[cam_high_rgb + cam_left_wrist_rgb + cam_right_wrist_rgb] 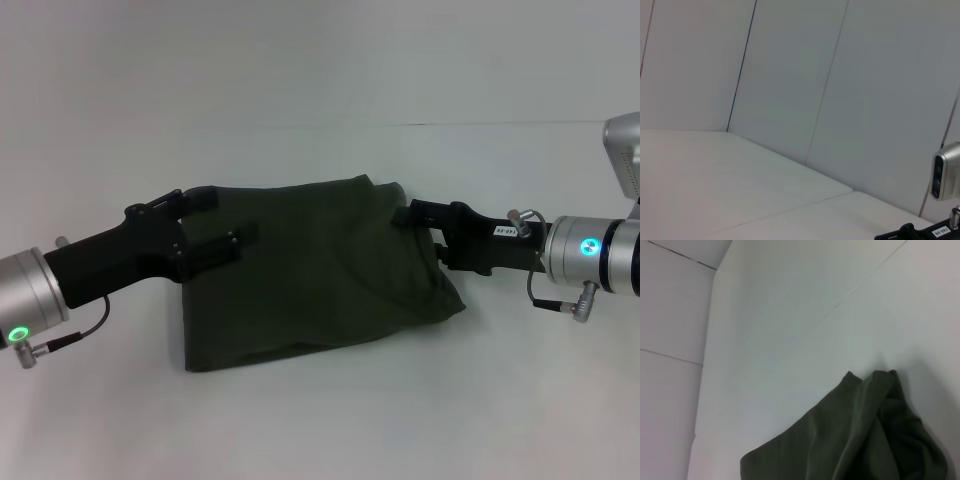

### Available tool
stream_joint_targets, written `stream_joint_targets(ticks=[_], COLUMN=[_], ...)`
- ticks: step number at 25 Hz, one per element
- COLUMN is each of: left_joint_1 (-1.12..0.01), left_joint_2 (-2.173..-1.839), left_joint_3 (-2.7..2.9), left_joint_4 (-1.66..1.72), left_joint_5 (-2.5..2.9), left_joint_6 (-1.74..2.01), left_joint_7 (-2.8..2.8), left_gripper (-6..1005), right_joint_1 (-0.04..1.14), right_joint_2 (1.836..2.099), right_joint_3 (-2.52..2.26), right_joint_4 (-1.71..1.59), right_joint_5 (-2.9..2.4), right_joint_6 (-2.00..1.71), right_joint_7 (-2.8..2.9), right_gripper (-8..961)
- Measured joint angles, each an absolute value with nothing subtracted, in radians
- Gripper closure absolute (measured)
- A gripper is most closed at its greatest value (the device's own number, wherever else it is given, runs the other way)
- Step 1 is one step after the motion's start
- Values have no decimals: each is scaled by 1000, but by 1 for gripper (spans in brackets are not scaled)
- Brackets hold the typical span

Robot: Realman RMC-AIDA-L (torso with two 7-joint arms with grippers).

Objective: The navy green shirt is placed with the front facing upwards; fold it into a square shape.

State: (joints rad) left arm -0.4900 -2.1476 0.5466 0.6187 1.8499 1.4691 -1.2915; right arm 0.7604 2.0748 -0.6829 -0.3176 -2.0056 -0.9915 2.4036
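head view shows the navy green shirt lying near the middle of the white table, already doubled over into a rough block with no lettering showing on its upper face. its near edge is fairly straight, its right side bulges out to a loose point, and the far right corner is bunched.

my left gripper reaches in over the shirt's left edge with its two fingers spread apart, one along the far left corner, the other resting over the cloth nearer me; i cannot tell whether any fabric is between them. my right gripper sits at the far right corner of the shirt, and it is parted, not pinching the cloth.

right wrist view looks down on that bunched corner, several layers crumpled together, with bare table beyond. left wrist view shows only table and wall panels, plus a corner of my other arm.

i judge the shirt light, soft and limp: it will sag and drag, and stacked layers can slide apart. it wants holding at corners or edges, pinching all layers together, both sides lifted evenly so the block stays square.
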Motion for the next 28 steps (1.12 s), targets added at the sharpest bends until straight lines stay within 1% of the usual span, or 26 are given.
stream_joint_targets(ticks=[6, 8, 19, 24, 28], left_joint_1=[-492, -492, -491, -492, -492], left_joint_2=[-2148, -2148, -2146, -2147, -2147], left_joint_3=[542, 541, 540, 540, 540], left_joint_4=[618, 618, 618, 617, 617], left_joint_5=[1850, 1850, 1850, 1850, 1850], left_joint_6=[1469, 1469, 1461, 1459, 1458], left_joint_7=[-1291, -1292, -1292, -1292, -1292], left_gripper=[156, 156, 156, 156, 156], right_joint_1=[761, 761, 765, 777, 785], right_joint_2=[2077, 2081, 2088, 2088, 2088], right_joint_3=[-683, -683, -682, -679, -674], right_joint_4=[-311, -310, -270, -275, -278], right_joint_5=[-2006, -2006, -1914, -1912, -1907], right_joint_6=[-972, -956, -920, -916, -906], right_joint_7=[2403, 2403, 2270, 2236, 2205], right_gripper=[97, 256, 497, 717, 836])
